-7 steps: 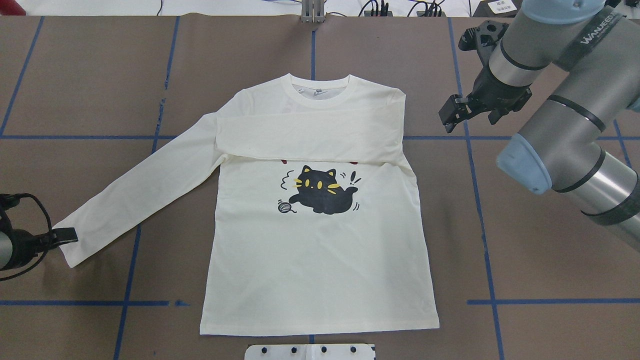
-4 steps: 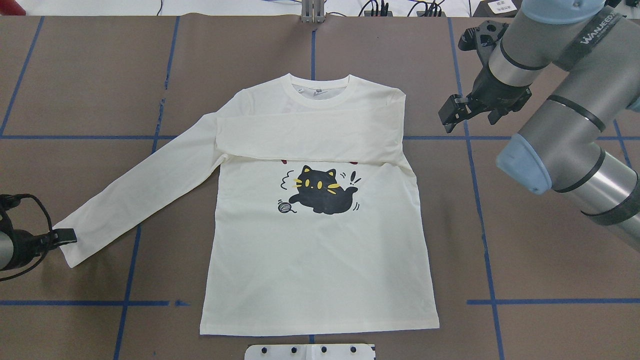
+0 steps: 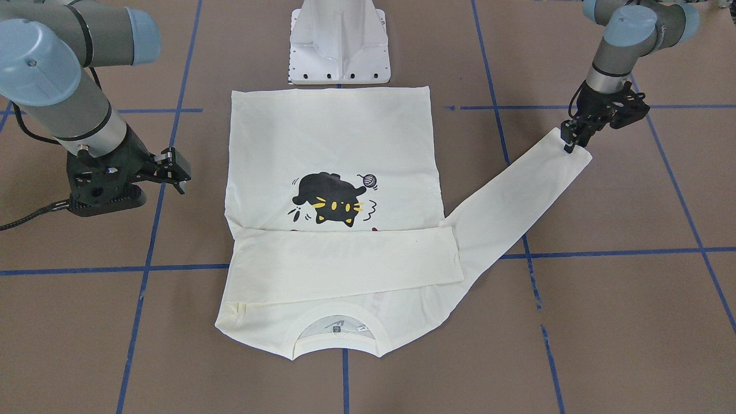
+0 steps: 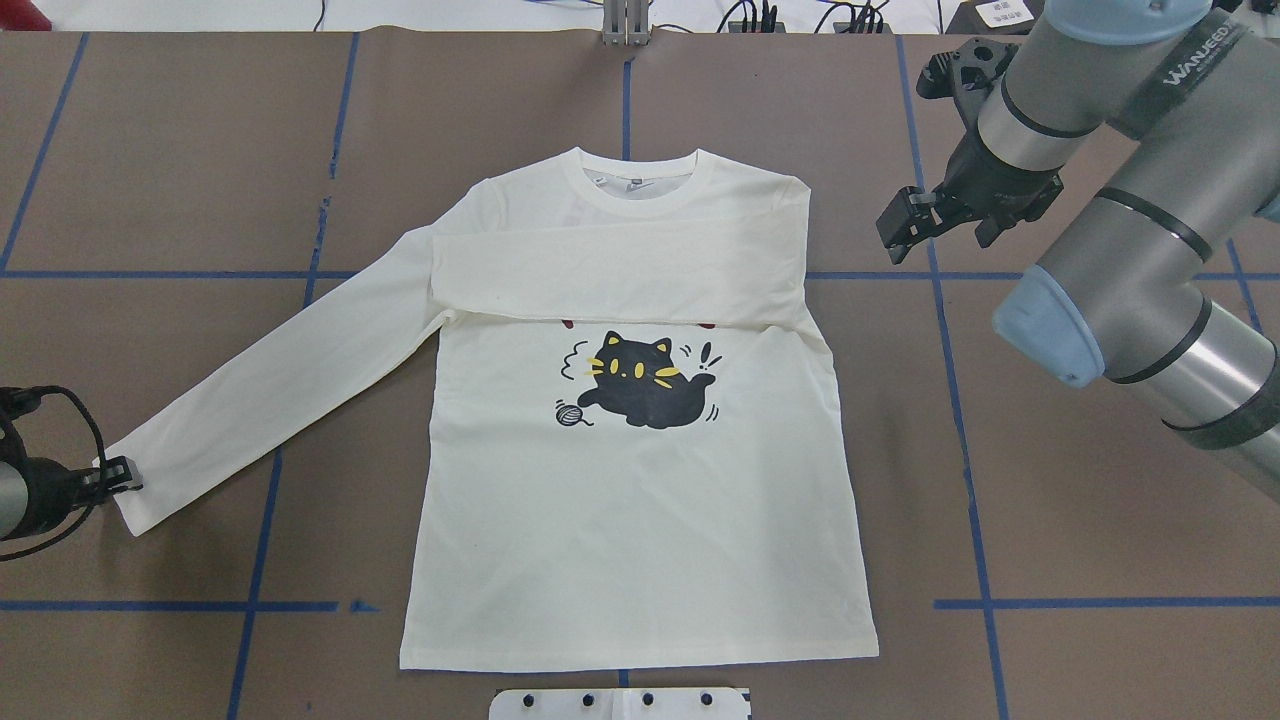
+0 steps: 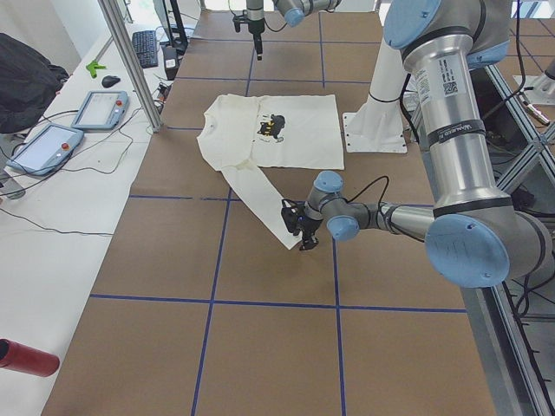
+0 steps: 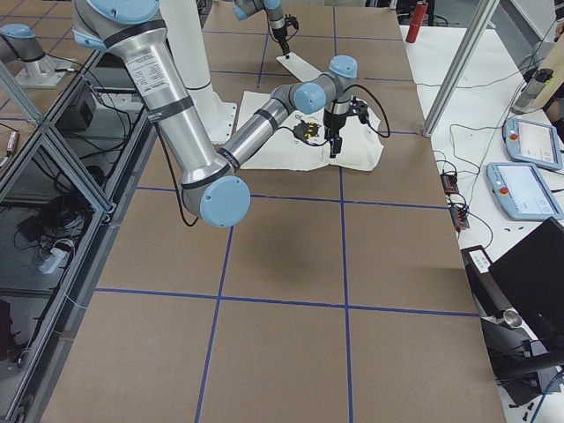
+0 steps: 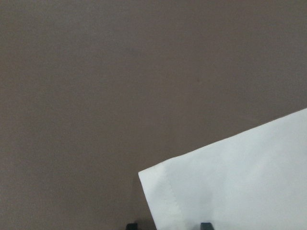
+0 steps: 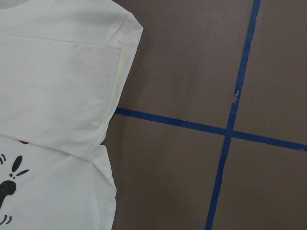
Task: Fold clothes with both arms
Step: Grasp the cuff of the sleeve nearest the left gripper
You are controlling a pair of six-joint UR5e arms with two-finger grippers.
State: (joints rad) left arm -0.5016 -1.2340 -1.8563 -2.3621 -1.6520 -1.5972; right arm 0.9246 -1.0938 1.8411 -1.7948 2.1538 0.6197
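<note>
While the cream-white T-shirt [image 4: 640, 520] lies flat and face up in the middle of the table [image 4: 180, 150], its ribbed collar [image 4: 640, 185] is on the far side. Its hem is on the near side, close to the white pedestal base [image 3: 339, 46] but not touching it. The black cat print [image 4: 645, 390] shows on the chest. The right-hand sleeve [image 4: 620, 275] is folded straight across the chest above the cat, and only slivers of dark red lettering peek out below its edge. The left-hand sleeve [image 4: 270, 395] stretches out slantwise toward the near left. Its cuff [image 4: 135, 500] lies at the left gripper [image 4: 118, 474]. In the left wrist view the two fingertips stand spread, one over the cuff and one just off its edge on the brown surface, so nothing is pinched. The right gripper [image 4: 940, 238] hangs over bare table just right of the shirt's far shoulder. Its fingers are spread and clear of the cloth. Blue tape lines [image 4: 960, 400] cross the table around the shirt.
</note>
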